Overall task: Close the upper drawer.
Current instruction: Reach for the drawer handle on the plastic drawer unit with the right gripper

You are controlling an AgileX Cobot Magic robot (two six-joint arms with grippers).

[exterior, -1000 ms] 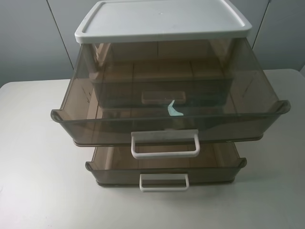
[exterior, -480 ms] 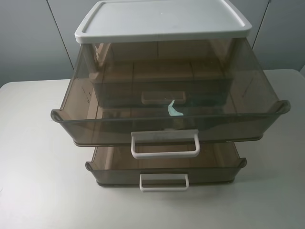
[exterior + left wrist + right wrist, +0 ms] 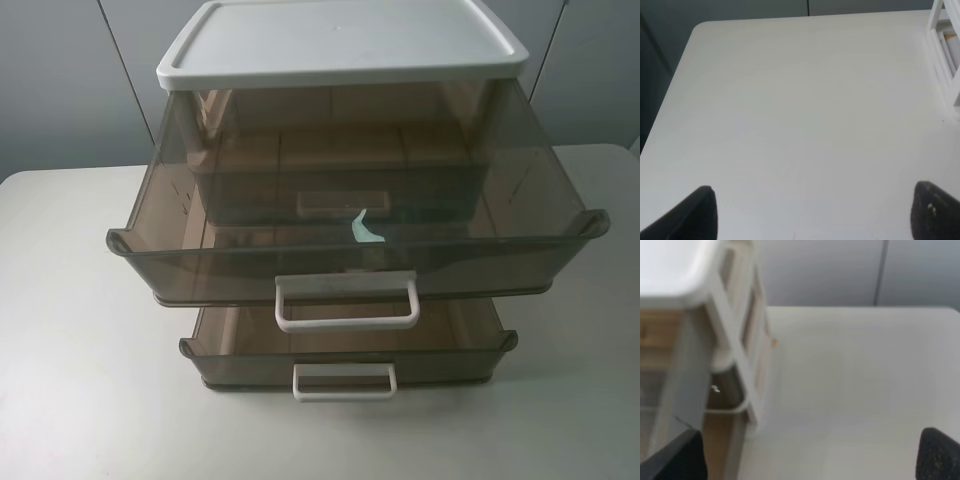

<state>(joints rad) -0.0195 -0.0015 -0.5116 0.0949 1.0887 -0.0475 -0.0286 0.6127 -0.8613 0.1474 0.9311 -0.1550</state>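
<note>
The upper drawer (image 3: 350, 255) is smoky-brown translucent plastic and stands pulled far out of the white-topped cabinet (image 3: 340, 40). Its wide white loop handle (image 3: 346, 302) faces the front. Neither gripper shows in the exterior high view. In the left wrist view my left gripper (image 3: 812, 215) is open and empty over bare table, its dark fingertips (image 3: 697, 212) wide apart, with the cabinet's white frame (image 3: 945, 55) off to one side. In the right wrist view my right gripper (image 3: 810, 455) is open and empty beside the cabinet's side frame (image 3: 735, 340).
A shallower lower drawer (image 3: 350, 355) with a narrower white handle (image 3: 344, 382) is also pulled out, less far. A middle drawer's handle (image 3: 342, 203) shows through the upper drawer. A small pale scrap (image 3: 366, 228) lies inside. The white table (image 3: 70, 330) carries the cabinet.
</note>
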